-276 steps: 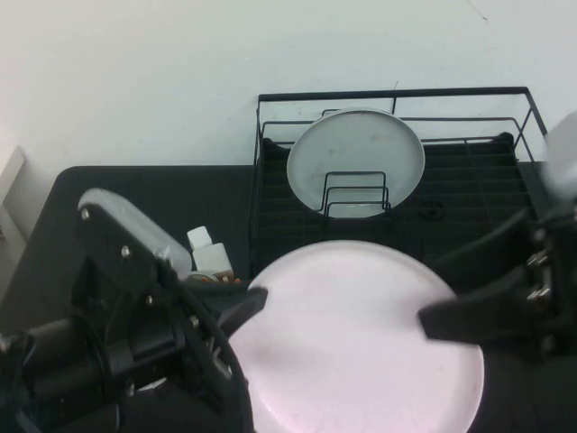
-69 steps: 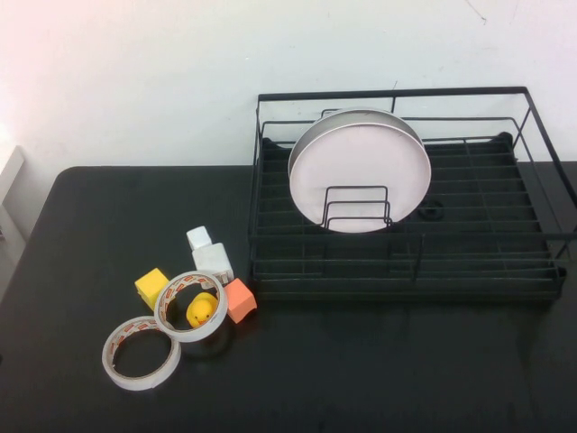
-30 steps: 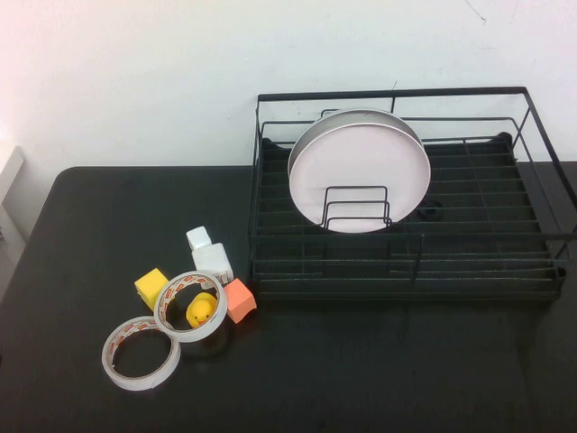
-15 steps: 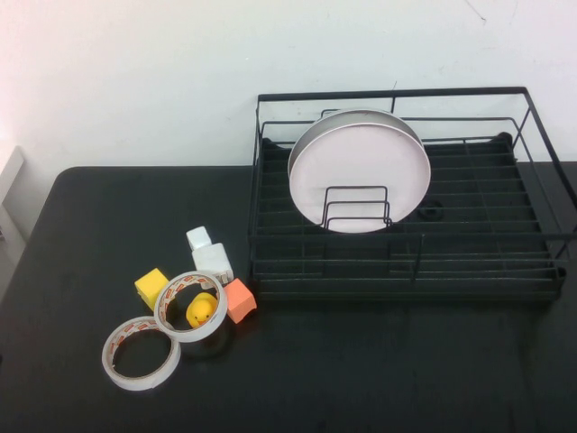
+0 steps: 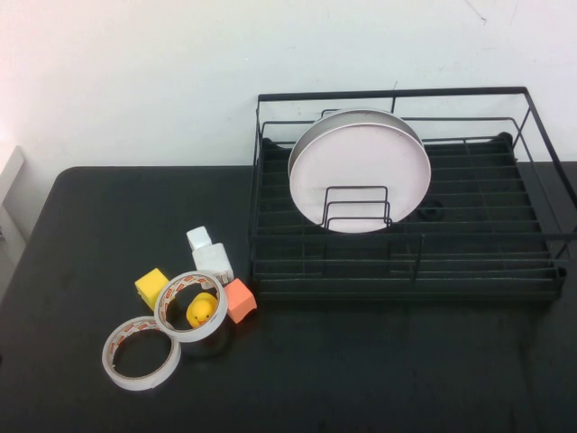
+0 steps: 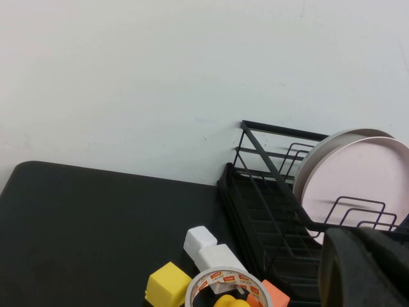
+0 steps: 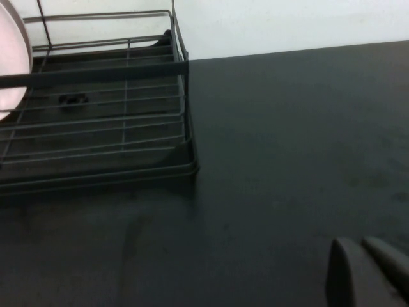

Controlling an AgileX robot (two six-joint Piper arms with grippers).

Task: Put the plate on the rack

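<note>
The large round pale pink plate is already in the big black wire dish rack. It stands on edge, nearly upright, leaning back against a grey-white plate of similar size, with its lower rim caught in the small upright wire loops. My read is that the placement is done.

Neither arm shows in the high view. You only get slivers at the wrist cams:
- Left gripper: a dark finger tip at the frame corner. The pink plate lies ahead of it and off to its right, across the rack's near railing, well apart. The fingers are together.
- Right gripper: a grey tip over bare black table, holding nothing that I can see. The rack is ahead and to its left, and only the plate's edge shows. Same story, the fingers are together.

The relation that matters: the plate's face is turned toward the grippers' side, disc plane across the rack and rim up. Any re-seat would have to come from above onto the top rim (I judge that neither arm is clearly closer).

The clutter sits near the left gripper, outside the rack: two tape rolls, a yellow duck, and yellow, orange and white blocks. None of it is in the way.
</note>
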